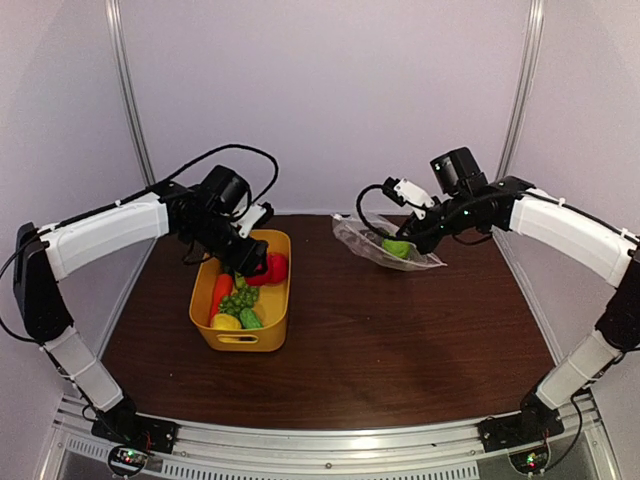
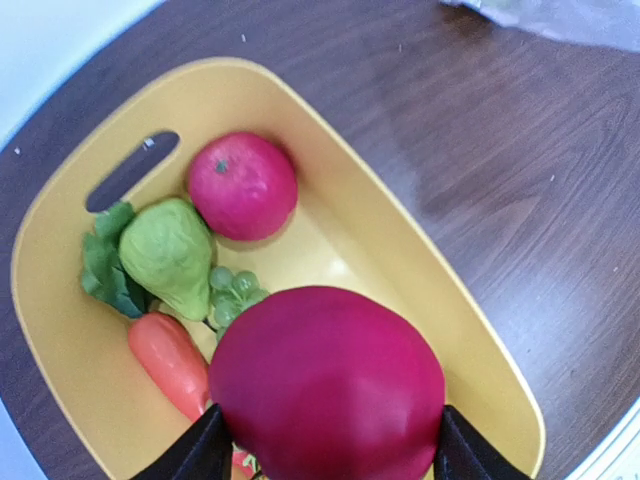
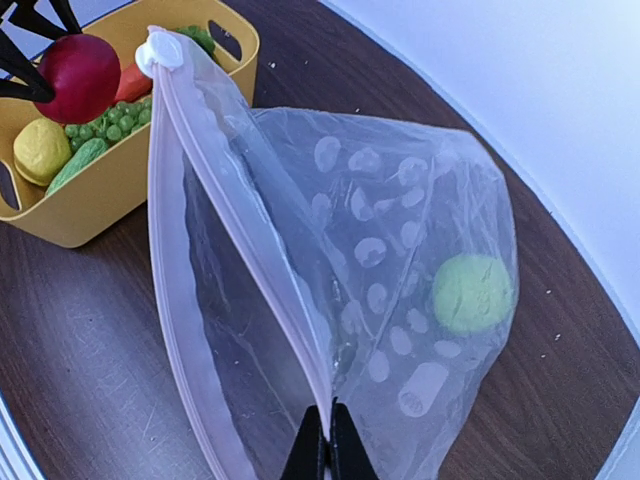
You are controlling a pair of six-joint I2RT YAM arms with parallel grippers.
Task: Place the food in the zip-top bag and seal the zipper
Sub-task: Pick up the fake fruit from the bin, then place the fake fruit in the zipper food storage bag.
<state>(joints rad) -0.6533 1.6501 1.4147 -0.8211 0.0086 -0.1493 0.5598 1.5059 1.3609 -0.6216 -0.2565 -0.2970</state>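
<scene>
Two grippers are engaged: the left gripper (image 2: 325,458) is clamped on a dark red apple (image 2: 325,385) over the yellow basket (image 2: 400,260), which contains a second red apple (image 2: 242,185), a pear (image 2: 170,255), grapes (image 2: 232,295), a carrot (image 2: 170,365), a lemon (image 3: 40,150) and a cucumber (image 3: 80,165). The right gripper (image 3: 322,450) has its fingers pressed together on the mouth edge of the zip-top bag (image 3: 400,250), holding that edge raised above the table (image 1: 400,350), right of the basket. The zipper (image 3: 225,225) stands unsealed, and a green apple (image 3: 472,292) lies inside the bag.
</scene>
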